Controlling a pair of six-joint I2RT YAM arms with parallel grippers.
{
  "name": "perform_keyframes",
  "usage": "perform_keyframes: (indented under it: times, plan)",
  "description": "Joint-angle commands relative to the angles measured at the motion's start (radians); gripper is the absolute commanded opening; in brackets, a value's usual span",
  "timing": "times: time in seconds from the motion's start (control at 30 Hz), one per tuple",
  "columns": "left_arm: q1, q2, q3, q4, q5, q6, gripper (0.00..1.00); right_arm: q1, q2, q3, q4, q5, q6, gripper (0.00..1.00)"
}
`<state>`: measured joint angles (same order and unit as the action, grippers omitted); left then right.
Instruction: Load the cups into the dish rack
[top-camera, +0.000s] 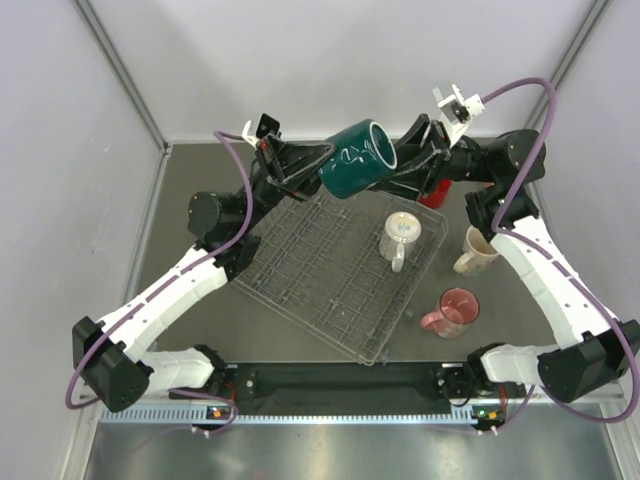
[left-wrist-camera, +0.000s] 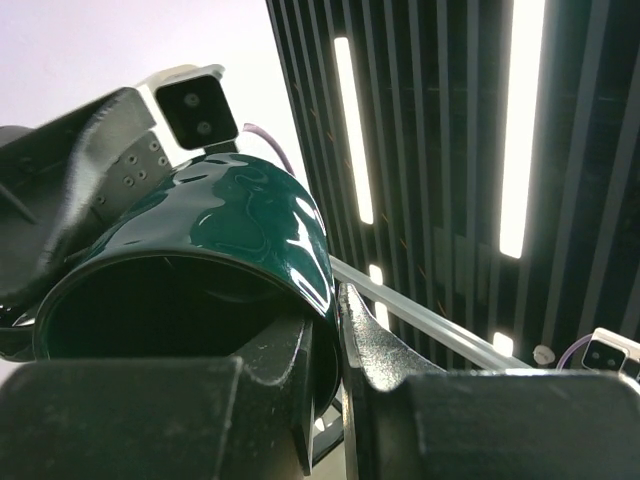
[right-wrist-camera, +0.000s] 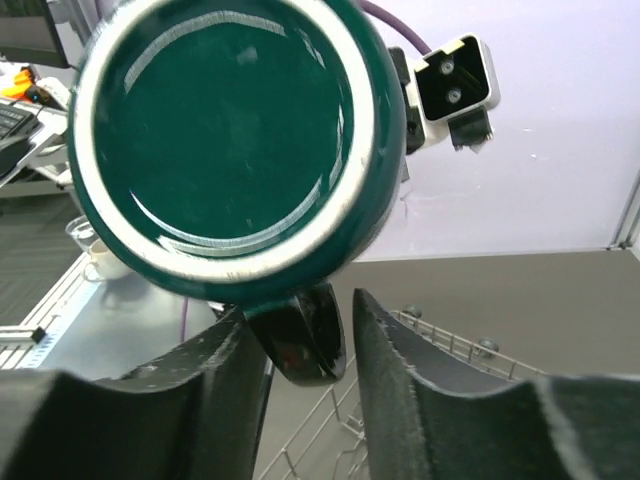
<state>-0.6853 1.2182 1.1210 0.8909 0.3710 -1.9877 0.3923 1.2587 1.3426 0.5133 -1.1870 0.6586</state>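
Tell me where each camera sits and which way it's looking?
Top external: above and behind the bases, looking down on the dish rack and table; left arm and right arm show.
Left wrist: on the left gripper, looking up into the teal mug and ceiling lights; its fingers show.
Right wrist: on the right gripper, facing the mug's base, rack below; its fingers show.
Shared: all three see the teal mug.
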Motion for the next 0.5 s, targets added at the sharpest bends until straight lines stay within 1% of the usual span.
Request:
perform_keyframes:
  times: [0.0,0.17,0.27,0.3,0.37,0.4,0.47]
  plan:
    - [0.000,-0.023,-0.003,0.154,-0.046,-0.290,0.00,0.000,0.013,0.081,0.070,-0.048,0.018,0.38]
    - [0.001,-0.036,-0.038,0.134,-0.060,-0.298,0.00,0.002,0.039,0.116,0.039,-0.066,0.003,0.40]
    - [0.001,-0.048,-0.058,0.117,-0.070,-0.299,0.00,0.010,0.053,0.147,-0.064,-0.072,-0.072,0.36]
    - [0.001,-0.048,-0.061,0.112,-0.072,-0.299,0.00,0.010,0.056,0.150,-0.090,-0.072,-0.086,0.30]
    - [0.001,-0.049,-0.072,0.108,-0.073,-0.303,0.00,0.011,0.062,0.156,-0.088,-0.075,-0.099,0.20]
    - [0.001,-0.051,-0.076,0.103,-0.075,-0.304,0.00,0.011,0.068,0.158,-0.087,-0.074,-0.100,0.00]
    - [0.001,-0.052,-0.087,0.099,-0.086,-0.303,0.00,0.014,0.070,0.162,-0.081,-0.075,-0.100,0.00]
